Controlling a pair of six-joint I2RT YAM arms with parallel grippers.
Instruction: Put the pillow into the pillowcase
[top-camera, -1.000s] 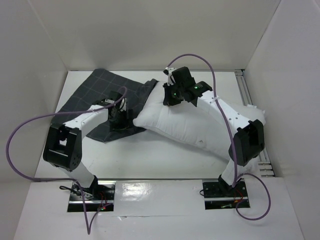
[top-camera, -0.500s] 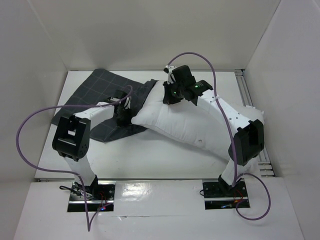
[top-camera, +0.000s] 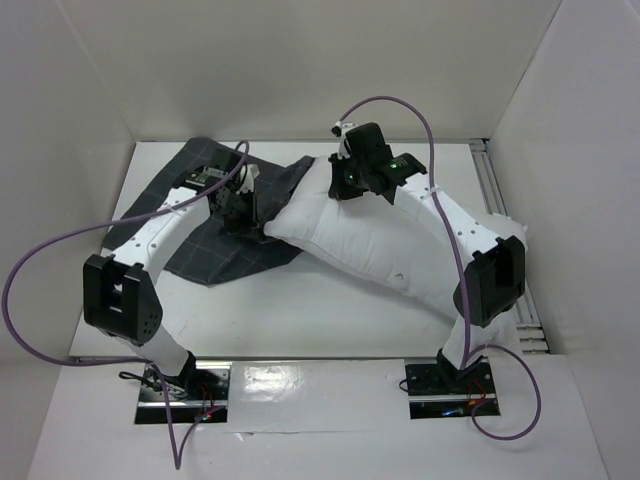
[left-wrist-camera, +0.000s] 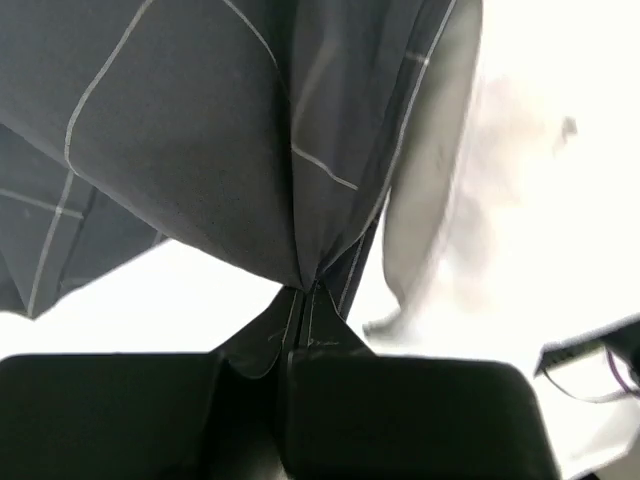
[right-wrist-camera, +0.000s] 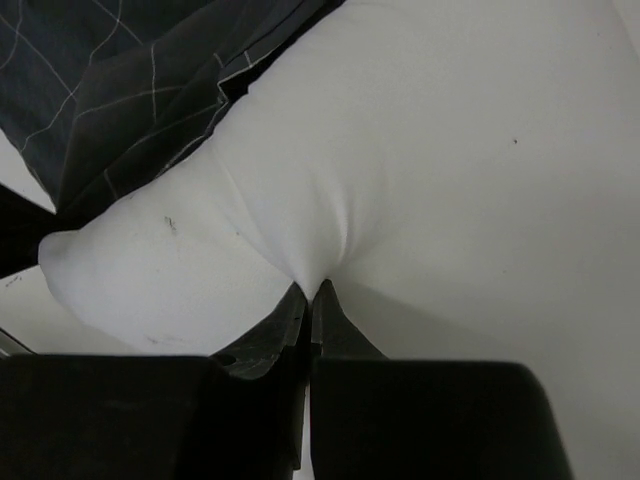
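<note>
The white pillow (top-camera: 380, 245) lies slanted across the table's middle and right, its upper left corner at the pillowcase. The dark grey grid-lined pillowcase (top-camera: 195, 190) is spread at the back left. My left gripper (top-camera: 243, 200) is shut on a fold of the pillowcase's edge beside the pillow's corner; in the left wrist view the cloth (left-wrist-camera: 220, 150) hangs bunched from the left gripper (left-wrist-camera: 306, 292), lifted off the table. My right gripper (top-camera: 345, 180) is shut on a pinch of the pillow's fabric near its top end; in the right wrist view the pillow (right-wrist-camera: 430, 170) puckers at the right gripper (right-wrist-camera: 310, 290).
White walls enclose the table on the left, back and right. A metal rail (top-camera: 495, 185) runs along the right side. Purple cables (top-camera: 60, 250) loop from both arms. The pillow's lower right end lies under the right arm's elbow (top-camera: 492, 280).
My left gripper shut on the pillowcase's edge and rose toward the back, pulling the cloth up. The right gripper, holding the pillow, shifted slightly toward the back.
</note>
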